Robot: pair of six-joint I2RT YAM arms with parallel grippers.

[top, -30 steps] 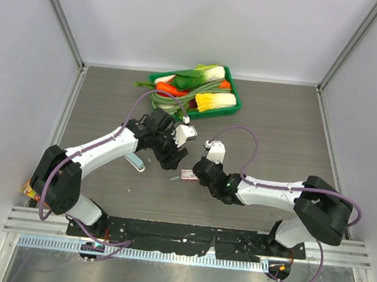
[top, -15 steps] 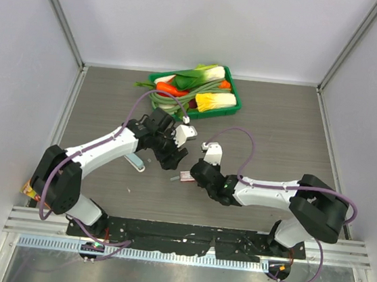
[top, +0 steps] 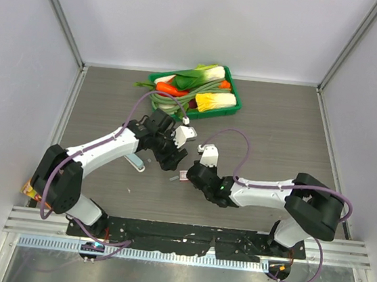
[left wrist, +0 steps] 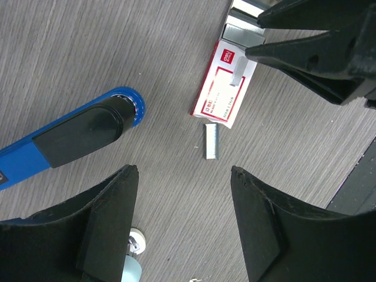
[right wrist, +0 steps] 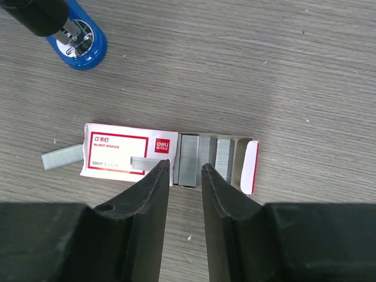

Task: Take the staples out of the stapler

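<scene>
1. Currently, the left gripper (left wrist: 182,176) hangs over the table (top: 277,137) with its jaws spread wide and nothing between them. Keep it out of the fine work at the carton.
2. Note the right gripper (right wrist: 183,167). Its jaws are parted by a narrow gap, with the tips over the carton's open tray, and a strip shows between them. The step in hand appears to be gathering the removed strips. Descend straight, close on metal only, and lift vertically so the cardboard is not dragged.
3. Locate the stapler (left wrist: 70,134). It lies ungripped on the table, with its metal nose near the carton. You cannot tell whether the magazine is empty, so check it before calling the task complete.
4. Locate the staples (left wrist: 211,141). This short strip lies flat on the table just beside the carton's closed end, apart from the stapler.
5. Disregard the green basket (top: 235,88) of vegetables. It sits well apart at the far side and obstructs nothing.
6. Expect the red-and-white carton (right wrist: 129,154) to slide easily. A second strip (right wrist: 147,163) rests on its lid, directly under the fingertips.
7. Avoid the pale blue-and-white object (top: 134,161) beside the left arm.
</scene>
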